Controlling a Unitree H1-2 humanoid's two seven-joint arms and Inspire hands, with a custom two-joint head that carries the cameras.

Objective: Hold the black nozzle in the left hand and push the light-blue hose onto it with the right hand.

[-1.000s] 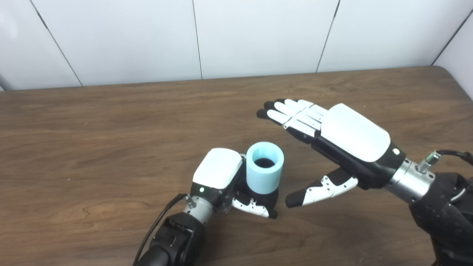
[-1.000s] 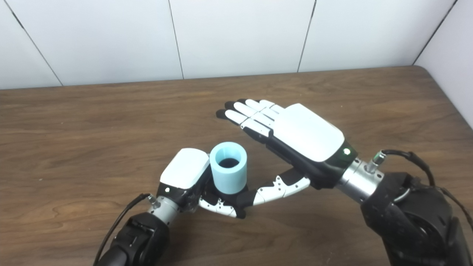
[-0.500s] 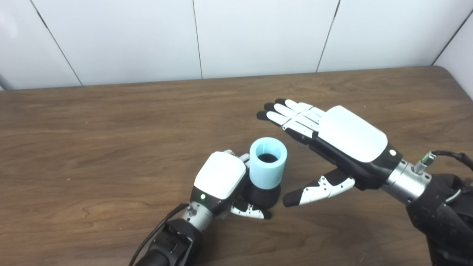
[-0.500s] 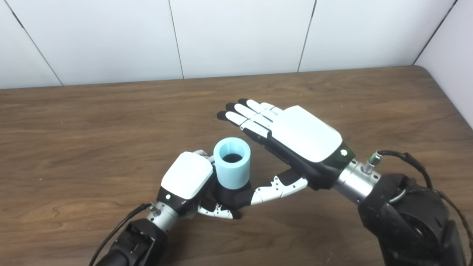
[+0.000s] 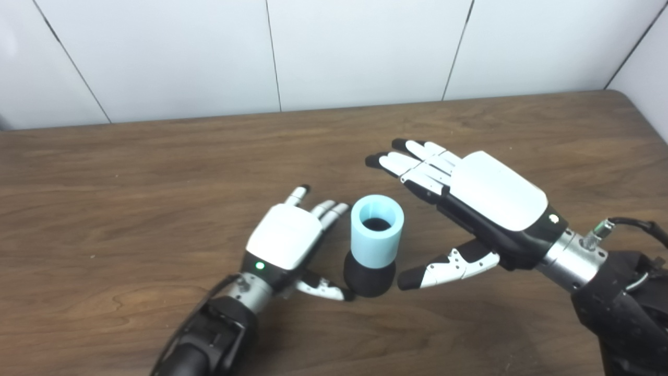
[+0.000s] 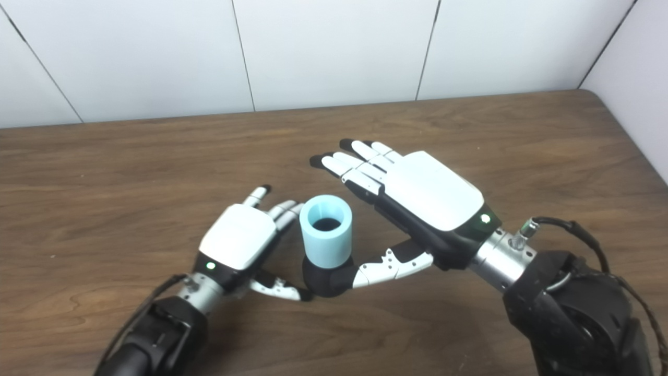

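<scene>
The light-blue hose (image 5: 376, 237), a short tube with its open end up, sits on top of the black nozzle (image 5: 368, 279). The joined pair stands upright on the wooden table (image 5: 156, 172). My left hand (image 5: 284, 243) lies just left of the pair, open, with its fingers stretched forward and its thumb tip close to the nozzle's base. My right hand (image 5: 472, 201) hovers to the right, open and flat, its thumb pointing at the nozzle. Neither hand holds anything.
A white panelled wall (image 5: 334, 47) runs along the table's far edge. The table's right corner (image 5: 626, 99) lies at the upper right. A black cable (image 5: 634, 224) loops off my right wrist.
My left hand has opened and let go of the nozzle, drawing back to the left. The hose and nozzle now stand on the table by themselves. My right hand has barely moved.
</scene>
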